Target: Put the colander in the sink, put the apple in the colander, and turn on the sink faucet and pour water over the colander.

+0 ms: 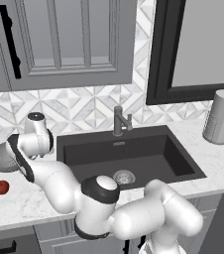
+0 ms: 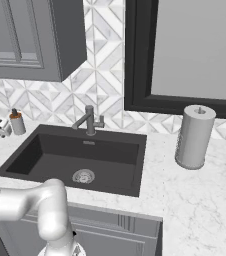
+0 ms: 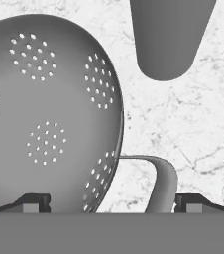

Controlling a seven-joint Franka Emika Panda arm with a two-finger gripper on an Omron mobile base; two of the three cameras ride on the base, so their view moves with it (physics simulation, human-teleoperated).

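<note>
Hand cam: end effector (image 3: 111,203) spread wide, straddling rim and loop handle of 1 colander (image 3: 49,114). Left base cam adds 1 apple (image 1: 1,187) near worktop's (image 1: 29,203) left front edge, beside the sink (image 1: 129,154).

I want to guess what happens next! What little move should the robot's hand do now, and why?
Probably lower a little and close on the colander. The hand is open, its two tips standing either side of the colander's rim and loop handle, and the colander sits on the marble counter left of the sink. The apple waits beside it, so the colander likely goes first.
</note>
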